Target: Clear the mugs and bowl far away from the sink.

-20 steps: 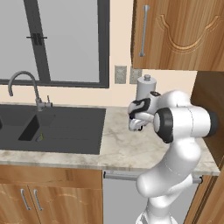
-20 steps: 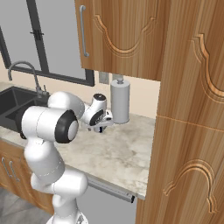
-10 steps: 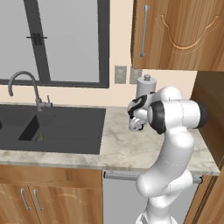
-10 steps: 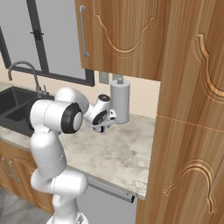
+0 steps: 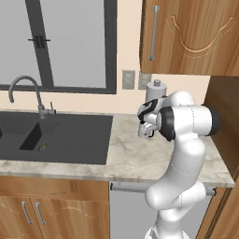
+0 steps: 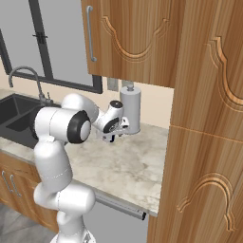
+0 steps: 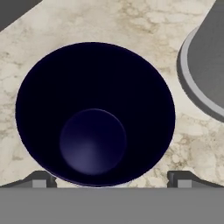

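A dark grey-blue mug (image 7: pixel 94 113) stands upright on the marble counter, seen straight down into its mouth in the hand view. My gripper (image 7: pixel 111 181) hangs open just above it, one fingertip (image 7: pixel 43 179) on each side of the near rim and neither touching it. In the base views the gripper (image 5: pixel 147 128) (image 6: pixel 110 137) points down at the counter beside a grey canister, and the hand hides part of the mug. The black sink (image 5: pixel 56 135) (image 6: pixel 14 114) with its curved tap (image 5: pixel 25 91) lies to the left. The bowl is out of view.
A tall grey canister (image 5: pixel 155 93) (image 6: pixel 130 111) (image 7: pixel 205 65) stands against the wall right beside the mug. A tall wooden cabinet (image 6: pixel 204 142) closes the counter on the right. Wall cabinets (image 5: pixel 191 37) hang overhead.
The arm's elbow has swung and the hand has come slightly higher and closer to the canister. The jaws have stayed open.
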